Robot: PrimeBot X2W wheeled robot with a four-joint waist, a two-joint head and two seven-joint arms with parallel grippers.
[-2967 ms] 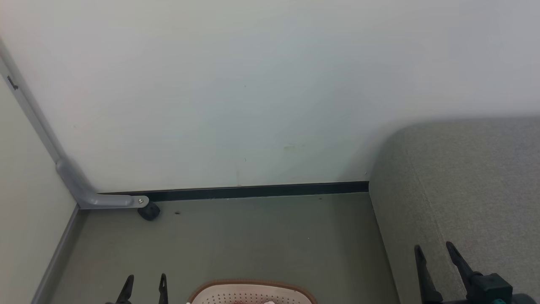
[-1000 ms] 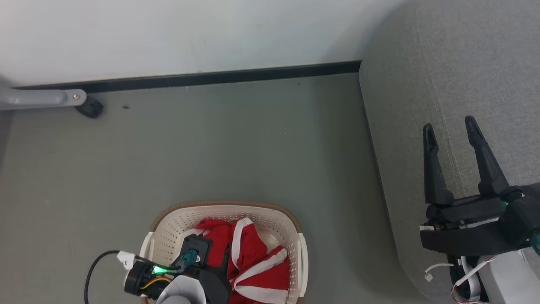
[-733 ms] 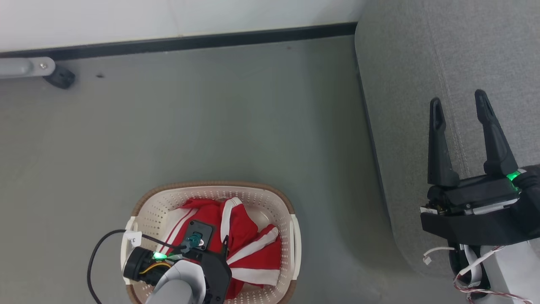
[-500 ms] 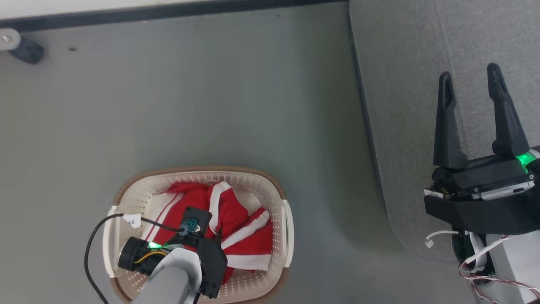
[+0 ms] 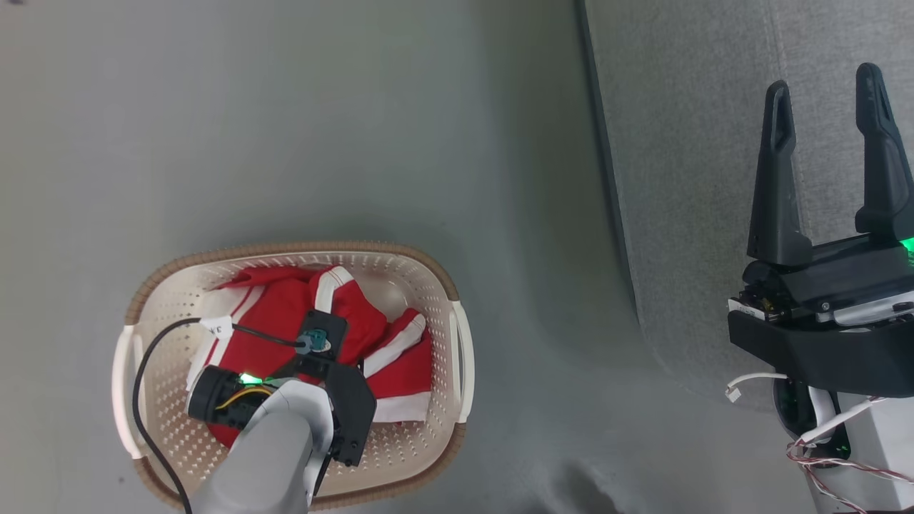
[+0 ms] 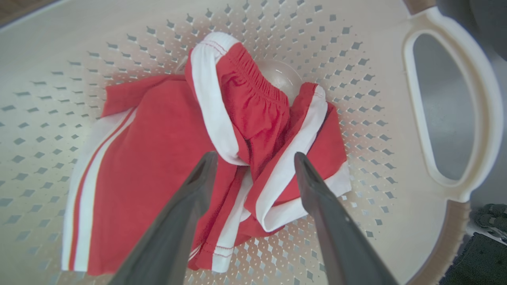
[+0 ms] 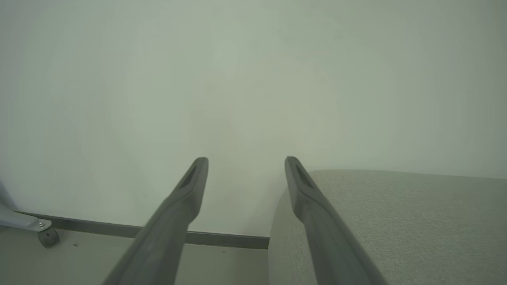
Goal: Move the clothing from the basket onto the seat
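The cream-white basket (image 5: 285,251) with a brown rim stands on the floor at the lower left of the head view. Inside it lies the clothing (image 5: 275,321), red fabric with white bands. My left arm (image 5: 285,435) reaches down into the basket and hides its own fingers there. In the left wrist view my left gripper (image 6: 254,156) is open just above the clothing (image 6: 158,138), its fingertips astride a white-banded fold, and the basket wall (image 6: 356,59) rises behind. My right gripper (image 5: 822,82) is open and empty above the grey seat (image 5: 685,143).
Grey floor (image 5: 357,107) lies between the basket and the seat's rounded edge. In the right wrist view my right gripper (image 7: 245,160) points at a pale wall (image 7: 253,79) with dark skirting (image 7: 222,238), and a metal leg with a caster (image 7: 43,233) stands at the far left.
The head camera has tilted down: wall and skirting have left the picture and the whole basket now shows. My left arm stays over the clothing. Both grippers remain open.
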